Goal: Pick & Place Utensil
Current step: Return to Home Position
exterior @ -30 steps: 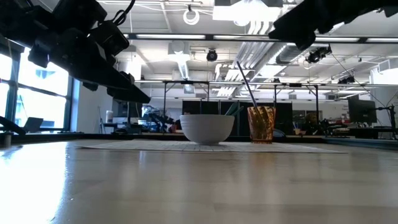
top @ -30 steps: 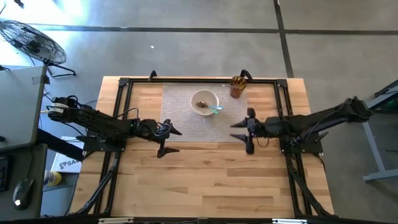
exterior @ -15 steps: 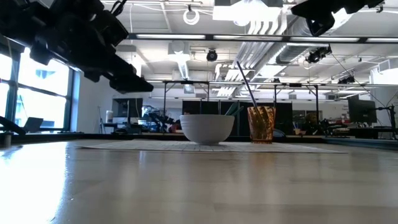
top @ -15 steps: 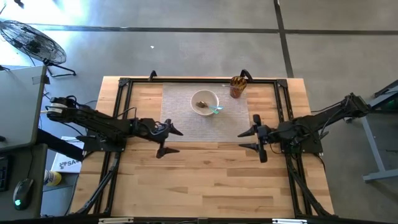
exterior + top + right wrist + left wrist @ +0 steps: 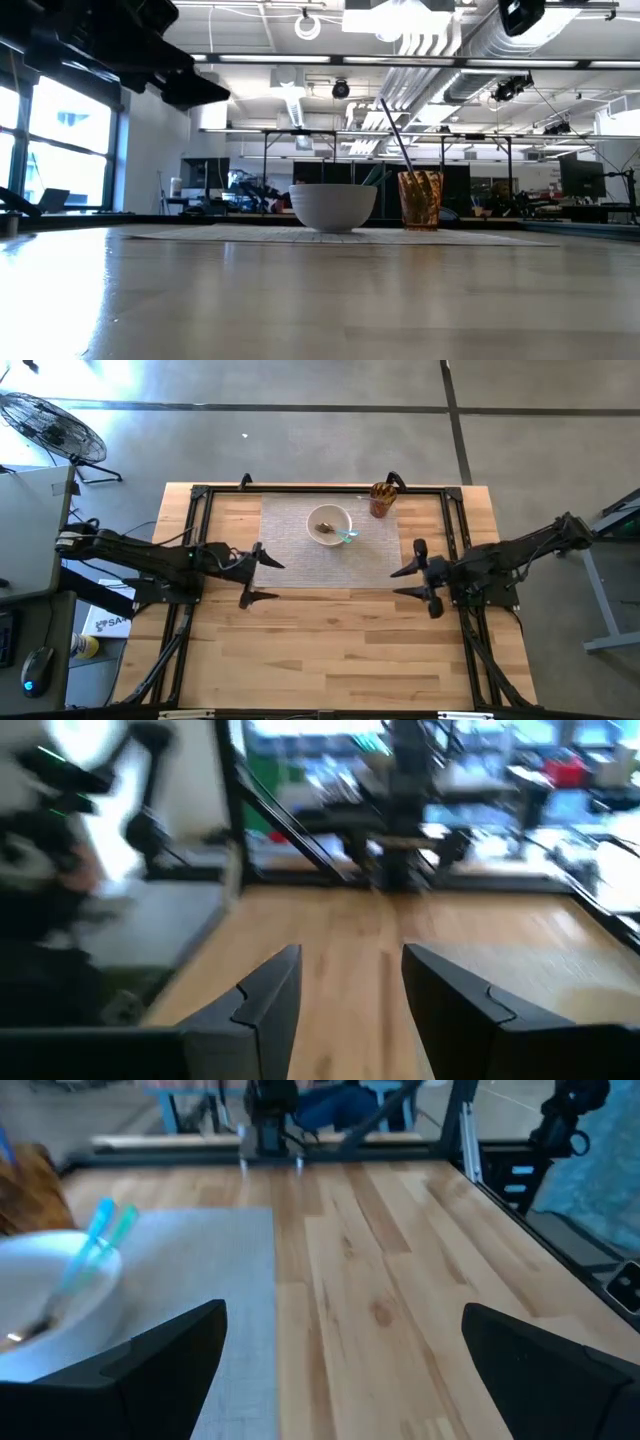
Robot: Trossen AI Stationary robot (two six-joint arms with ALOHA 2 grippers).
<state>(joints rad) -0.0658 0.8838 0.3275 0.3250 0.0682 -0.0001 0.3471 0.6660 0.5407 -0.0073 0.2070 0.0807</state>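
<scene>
Both arms retreat toward the frame's edges, left tool [image 5: 280, 581] and right tool [image 5: 392, 584] open and empty; the blue spoon [image 5: 347, 538] looks light, slick, best pinched mid-handle.

The light wooden plank bench [image 5: 330, 650] bears one gray woven rectangular mat [image 5: 300, 565], lying flat, centred toward its far edge.

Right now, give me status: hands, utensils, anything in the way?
Left hand open, empty, left of gray mat. Right hand open, empty, at mat's right edge. Blue and green spoons in white bowl, purple straw in brown cup. No obstacles.
</scene>
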